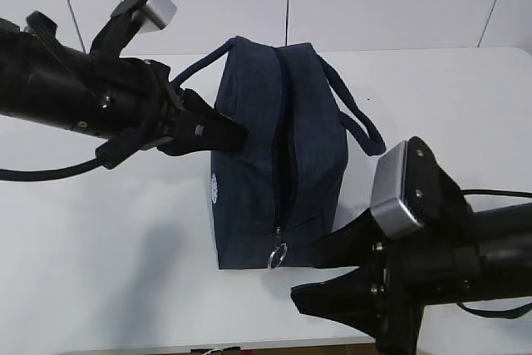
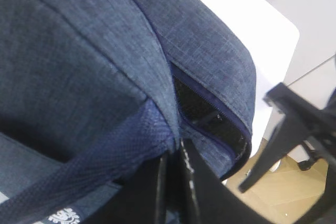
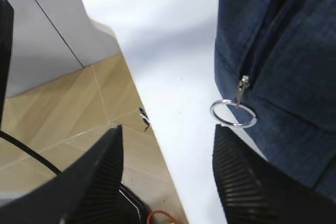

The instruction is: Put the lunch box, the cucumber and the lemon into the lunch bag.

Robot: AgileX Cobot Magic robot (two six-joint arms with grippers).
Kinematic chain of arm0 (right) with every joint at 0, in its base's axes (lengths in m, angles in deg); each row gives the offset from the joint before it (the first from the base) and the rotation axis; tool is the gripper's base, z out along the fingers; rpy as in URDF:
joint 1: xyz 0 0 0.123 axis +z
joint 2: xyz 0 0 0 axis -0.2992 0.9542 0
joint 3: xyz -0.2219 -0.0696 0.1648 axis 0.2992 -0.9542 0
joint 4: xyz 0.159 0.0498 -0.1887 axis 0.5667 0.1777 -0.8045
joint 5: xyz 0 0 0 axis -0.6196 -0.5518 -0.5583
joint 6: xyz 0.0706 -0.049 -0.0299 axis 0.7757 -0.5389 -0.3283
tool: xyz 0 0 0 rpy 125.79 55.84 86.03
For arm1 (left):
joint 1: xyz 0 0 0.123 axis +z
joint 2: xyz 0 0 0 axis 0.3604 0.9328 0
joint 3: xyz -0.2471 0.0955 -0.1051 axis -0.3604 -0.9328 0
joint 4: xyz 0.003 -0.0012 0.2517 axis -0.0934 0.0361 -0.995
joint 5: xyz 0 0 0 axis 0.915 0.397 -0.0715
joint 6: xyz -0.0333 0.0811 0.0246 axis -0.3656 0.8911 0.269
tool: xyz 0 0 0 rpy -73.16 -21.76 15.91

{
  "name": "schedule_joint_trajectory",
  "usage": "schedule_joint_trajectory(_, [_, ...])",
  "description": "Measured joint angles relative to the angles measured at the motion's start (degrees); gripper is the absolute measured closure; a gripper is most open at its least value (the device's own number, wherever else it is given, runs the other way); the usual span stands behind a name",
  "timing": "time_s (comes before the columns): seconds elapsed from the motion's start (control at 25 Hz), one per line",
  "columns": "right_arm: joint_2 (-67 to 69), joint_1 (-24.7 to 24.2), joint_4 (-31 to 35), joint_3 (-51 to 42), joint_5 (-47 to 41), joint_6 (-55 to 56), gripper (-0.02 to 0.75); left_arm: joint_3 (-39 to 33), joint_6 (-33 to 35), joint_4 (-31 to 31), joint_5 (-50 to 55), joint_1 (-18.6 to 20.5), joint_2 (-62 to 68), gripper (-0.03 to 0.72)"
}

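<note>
Hovering spread, black right gripper (image 1: 312, 284) by metal ring pull (image 1: 278, 255); left gripper (image 1: 237, 133) pinching boxy navy fabric lunch bag (image 1: 312, 155) (food unseen), closing remaining.

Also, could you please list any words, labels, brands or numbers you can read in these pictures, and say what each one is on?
No text can be read.
The lunch bag carries a small round white logo on its side: too small and blurred to read in any view.

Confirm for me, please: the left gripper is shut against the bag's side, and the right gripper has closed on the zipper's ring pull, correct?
Not quite. The right gripper is open: in the right wrist view its jaws stand apart just short of the ring pull, not touching it. The left gripper is indeed shut against the lunch bag's side.
</note>
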Motion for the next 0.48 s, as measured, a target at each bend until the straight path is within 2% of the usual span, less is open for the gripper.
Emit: schedule_joint_trajectory(0.48, [10.5, 0.0, 1.2, 5.4, 0.0, -9.1, 0.300, 0.0, 0.0, 0.0, 0.0, 0.0, 0.0, 0.698])
